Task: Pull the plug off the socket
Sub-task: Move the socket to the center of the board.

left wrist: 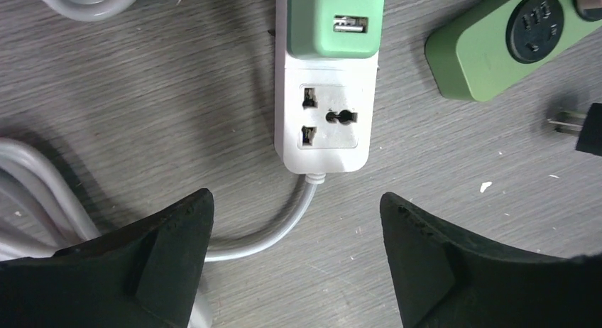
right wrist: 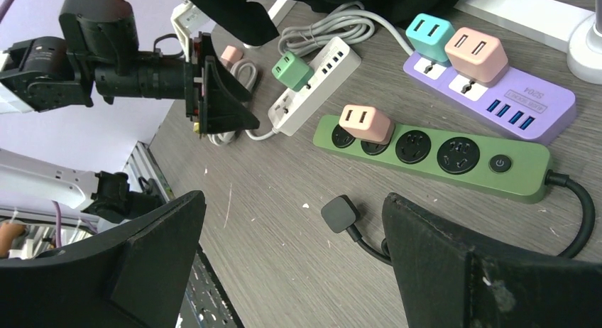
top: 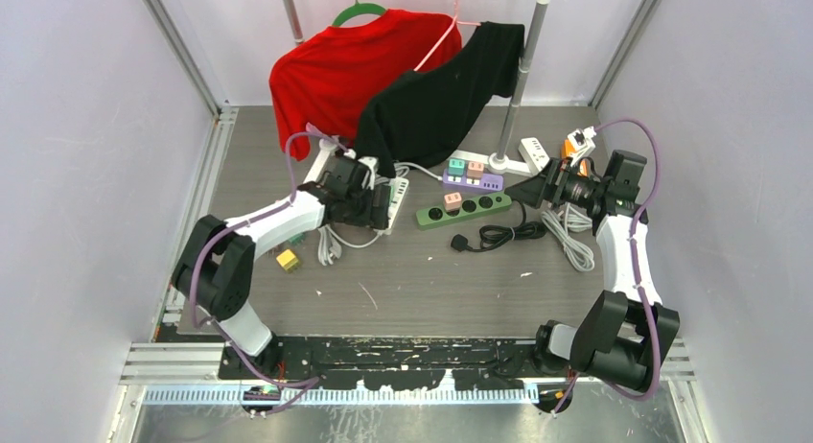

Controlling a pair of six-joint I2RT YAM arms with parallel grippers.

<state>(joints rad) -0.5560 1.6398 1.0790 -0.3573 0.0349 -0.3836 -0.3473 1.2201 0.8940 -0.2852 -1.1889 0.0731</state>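
Green plug (left wrist: 334,23) sits in the white power strip (left wrist: 326,122) on the worktop (left wrist: 142,94), just ahead of the left claw (left wrist: 294,204), which is wide and empty, the strip's long axis running straight away from it; the right claw (right wrist: 292,200), also wide, hangs well apart.

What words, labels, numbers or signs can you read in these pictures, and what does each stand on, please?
"S20A", as far as it can be read: small print on the purple power strip; the line beside it is too small to read.
Power symbol: on the button of the green power strip.
White power strip: no text visible.
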